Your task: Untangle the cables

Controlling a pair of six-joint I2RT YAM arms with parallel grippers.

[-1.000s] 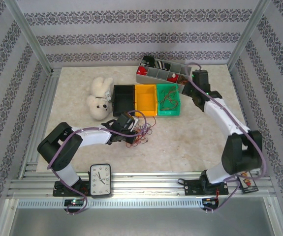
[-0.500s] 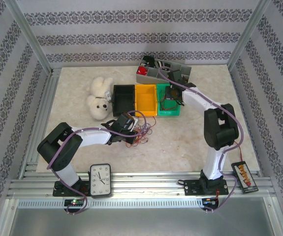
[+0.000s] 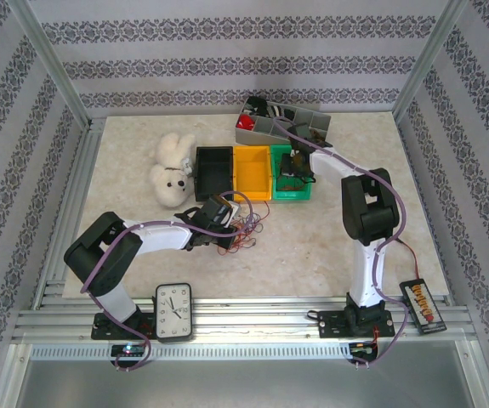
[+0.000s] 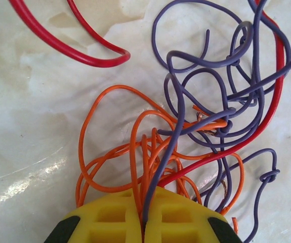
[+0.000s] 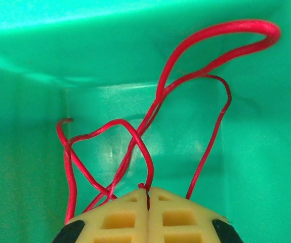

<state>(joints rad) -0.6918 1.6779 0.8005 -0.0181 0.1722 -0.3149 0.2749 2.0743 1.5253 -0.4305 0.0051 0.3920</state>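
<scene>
Two arms work over a pale marbled bench (image 3: 329, 246) fenced by a metal frame. The left arm (image 3: 155, 234) lies low and reaches across towards the middle; the right arm (image 3: 363, 212) stands tall and bends over to the far row of containers. Next down in size, a white plush toy (image 3: 172, 174) lies left of centre at the back, and a grey divided tray (image 3: 265, 129) sits at the far edge. In front of the tray three small bins stand side by side, touching: a black bin (image 3: 213, 170), a yellow bin (image 3: 251, 174) and a green bin (image 3: 288, 196). A clock (image 3: 173, 312) lies face up at the near edge by the left arm's base. The cables (image 3: 248, 228) are a loose tangle on the bench just in front of the yellow bin, at the tip of the left arm. From the left wrist I see orange strands (image 4: 120, 87), purple strands (image 4: 171, 101) and red strands (image 4: 102, 63) looped through each other on the surface. The left jaws are pressed together, yellow pads (image 4: 110, 220) meeting, with orange and purple strands pinched in the seam. The right jaws are down inside the green bin, closed tight too, a thin red strand (image 5: 266, 28) caught between their pads (image 5: 115, 223) and curling up against the bin's wall
</scene>
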